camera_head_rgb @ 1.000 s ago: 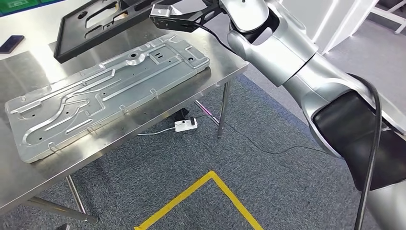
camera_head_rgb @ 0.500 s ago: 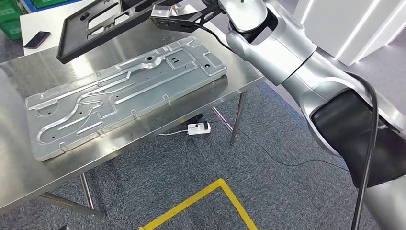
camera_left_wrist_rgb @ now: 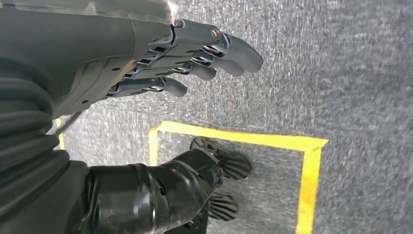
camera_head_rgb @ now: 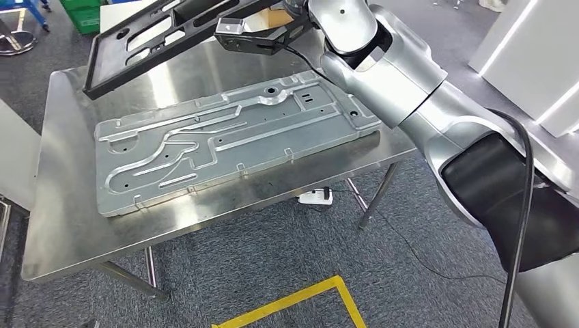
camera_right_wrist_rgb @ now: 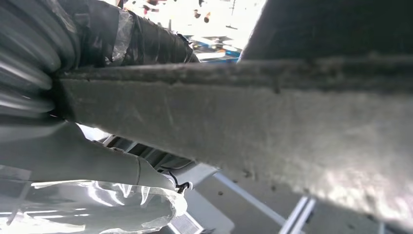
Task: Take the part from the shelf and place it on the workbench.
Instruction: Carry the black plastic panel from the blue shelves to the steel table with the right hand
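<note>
The right hand (camera_right_wrist_rgb: 58, 73) holds the flat black plastic frame part with long cut-out holes (camera_head_rgb: 147, 42), gripping it at one end. The black part hangs tilted in the air, above the far side of the shiny steel tabletop (camera_head_rgb: 68, 225), not touching it. Below the black part, nearer the robot than the right hand, a big flat grey metal plate with raised winding grooves (camera_head_rgb: 225, 140) lies on the tabletop. The left hand (camera_left_wrist_rgb: 160, 63) hangs low over grey carpet (camera_left_wrist_rgb: 341, 73) with a yellow tape line (camera_left_wrist_rgb: 307, 180); its fingers are straight, a little apart, and hold nothing.
</note>
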You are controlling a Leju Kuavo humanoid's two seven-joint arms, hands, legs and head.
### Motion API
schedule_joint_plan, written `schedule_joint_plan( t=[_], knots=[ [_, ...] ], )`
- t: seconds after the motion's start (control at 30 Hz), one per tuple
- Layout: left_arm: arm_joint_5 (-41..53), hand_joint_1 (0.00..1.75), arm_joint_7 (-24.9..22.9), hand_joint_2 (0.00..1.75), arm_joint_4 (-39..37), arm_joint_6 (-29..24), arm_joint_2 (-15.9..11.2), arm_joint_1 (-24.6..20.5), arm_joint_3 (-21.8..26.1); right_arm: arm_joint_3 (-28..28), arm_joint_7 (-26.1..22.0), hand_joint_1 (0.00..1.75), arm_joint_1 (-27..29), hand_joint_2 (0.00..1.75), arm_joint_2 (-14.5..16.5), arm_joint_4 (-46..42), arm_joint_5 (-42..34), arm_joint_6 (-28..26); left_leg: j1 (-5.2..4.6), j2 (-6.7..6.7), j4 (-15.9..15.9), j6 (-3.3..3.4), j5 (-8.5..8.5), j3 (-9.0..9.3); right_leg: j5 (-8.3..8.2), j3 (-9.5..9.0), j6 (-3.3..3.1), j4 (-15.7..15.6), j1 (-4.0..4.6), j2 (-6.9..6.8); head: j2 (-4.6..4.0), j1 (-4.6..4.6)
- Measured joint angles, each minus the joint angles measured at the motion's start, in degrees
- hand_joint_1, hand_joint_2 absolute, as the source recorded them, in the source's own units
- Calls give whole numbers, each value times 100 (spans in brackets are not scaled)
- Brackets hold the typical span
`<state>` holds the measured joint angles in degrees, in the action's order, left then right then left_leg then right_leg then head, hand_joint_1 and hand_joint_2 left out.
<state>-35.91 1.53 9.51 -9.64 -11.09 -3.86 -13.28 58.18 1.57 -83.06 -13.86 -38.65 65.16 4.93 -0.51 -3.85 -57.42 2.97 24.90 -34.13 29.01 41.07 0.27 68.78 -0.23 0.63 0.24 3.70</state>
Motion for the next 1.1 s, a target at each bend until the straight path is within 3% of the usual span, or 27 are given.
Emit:
schedule_joint_plan(
  t=[0.03, 0.1, 0.13, 0.2, 0.23, 0.3, 0.37, 0.43, 0.47, 0.53, 0.6, 0.67, 0.8, 1.0, 1.1],
  knots=[
    [0, 0, 0, 175, 0, 0, 1, 3, -1, 0, 1, 175, 5, 175, -6, 3, 6, -1, 9, -76, -32, -19, 55, 32, -302, -87, -12, -377, -5, 110, 0, -4],
    [0, 0, 3, 175, 0, 1, -1, 2, -1, 0, -1, 175, 15, 175, -10, 5, 17, -7, 44, -215, -58, -71, 126, 39, -690, -226, -27, -935, -1, 309, 0, -14],
    [0, 0, 5, 175, 0, 3, -2, 3, -1, 0, -3, 175, 24, 175, -9, 6, 20, -11, 67, -267, -64, -101, 132, 27, -725, -244, -52, -1015, 12, 340, 0, -21],
    [2, 0, 7, 175, 0, 6, -7, 15, -4, 0, -3, 175, 32, 175, -7, 4, 22, -19, 95, -323, -61, -148, 141, 1, -726, -319, -121, -1075, 36, 232, 0, -14],
    [3, 0, 7, 175, 0, 9, -6, 25, -9, 0, -2, 175, 33, 175, -8, 4, 23, -22, 86, -247, -128, -170, 158, -19, -713, -372, -156, -1113, 32, 177, 0, -17],
    [5, 0, 15, 175, 0, 14, -10, 22, -16, 0, -1, 175, 31, 175, -13, 5, 21, -34, 65, 30, -506, -217, 274, -216, -687, -494, -209, -1175, 12, 80, 0, -18],
    [7, 0, 25, 175, 0, 15, -11, 6, -19, 0, -27, 175, 52, 175, -16, 6, -6, -57, 78, 262, -1214, -273, 521, -625, -626, -573, -237, -1188, 13, 8, 0, -29],
    [3, 0, 25, 175, 0, 14, -12, 10, -22, 0, -81, 175, 117, 175, -15, 4, -38, -74, 119, 325, -1607, -328, 599, -954, -540, -663, -229, -1180, 6, -43, 0, -32],
    [1, 0, 25, 175, 0, 15, -12, 13, -23, 0, -98, 175, 151, 175, -15, 3, -43, -75, 139, 339, -1481, -354, 445, -964, -492, -714, -218, -1169, 1, -62, 0, -29],
    [-2, 0, 23, 175, 0, 14, -16, 16, -25, 0, -109, 175, 190, 175, -15, 2, -46, -75, 167, 375, -752, -393, -92, -736, -387, -822, -184, -1141, -9, -96, 0, -29],
    [-2, 0, 19, 175, -1, 13, -22, 11, -26, -1, -109, 175, 187, 175, -15, -1, -44, -69, 135, 411, -126, -371, -331, -487, -310, -883, -132, -1120, -14, -114, 0, -35],
    [-6, 0, 10, 175, -2, 13, -28, 14, -28, -2, -105, 175, 212, 175, -16, 1, -44, -67, 107, 417, 32, -313, -319, -400, -248, -904, -77, -1098, -1, -120, 0, -37],
    [-101, 0, -23, 175, -2, 18, -30, 14, -29, -8, -84, 175, 307, 175, -21, 3, -62, -97, 117, 391, 28, -327, -353, -389, -206, -916, -145, -1088, 21, -141, 0, -3],
    [-254, 0, -24, 175, -2, 88, -31, 11, -29, -56, -93, 175, 466, 175, -3, 3, -64, -180, 108, 353, 29, -274, -318, -394, -198, -964, -129, -1179, 23, -180, 0, 1],
    [-214, 0, 68, 175, -2, 107, -32, 6, -29, -116, -93, 175, 573, 175, 6, 3, -122, -278, 105, 354, 29, -271, -316, -393, -203, -965, -91, -1187, 20, -179, 0, -1]
  ],
)
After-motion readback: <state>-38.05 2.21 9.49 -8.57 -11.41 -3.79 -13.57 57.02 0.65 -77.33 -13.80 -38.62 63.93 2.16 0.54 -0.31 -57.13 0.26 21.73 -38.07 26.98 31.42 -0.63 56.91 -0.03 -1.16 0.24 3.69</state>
